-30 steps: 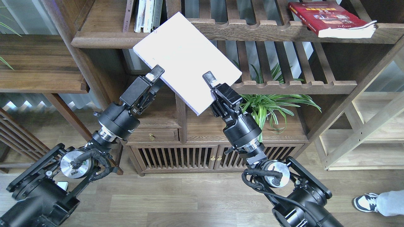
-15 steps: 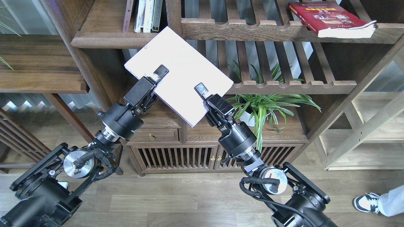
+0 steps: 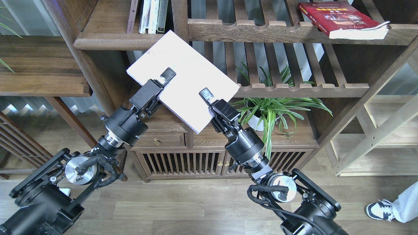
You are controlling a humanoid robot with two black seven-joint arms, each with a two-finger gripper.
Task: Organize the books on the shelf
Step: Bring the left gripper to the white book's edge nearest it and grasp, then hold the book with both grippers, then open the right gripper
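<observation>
I hold the thick white book [image 3: 184,70] flat and tilted in the air, in front of the bookcase. My left gripper [image 3: 166,76] is shut on its near left edge. My right gripper [image 3: 206,95] is shut on its near right edge. The book's far corner overlaps the solid plank shelf [image 3: 107,40] and the post beside it. The red book [image 3: 339,19] with its yellow band lies flat on the slatted shelf at the top right. The maroon-brown book stands upright on the plank shelf at the top left.
Thin upright books [image 3: 152,14] stand on the plank shelf at the back. A slatted shelf [image 3: 294,86] and a green potted plant [image 3: 274,109] are to the right of the white book. A person's shoe [image 3: 378,210] is at the bottom right.
Both grippers have moved the white book down and to the left, away from the upper shelf's front edge. The left gripper's grip has slid further onto the cover.
</observation>
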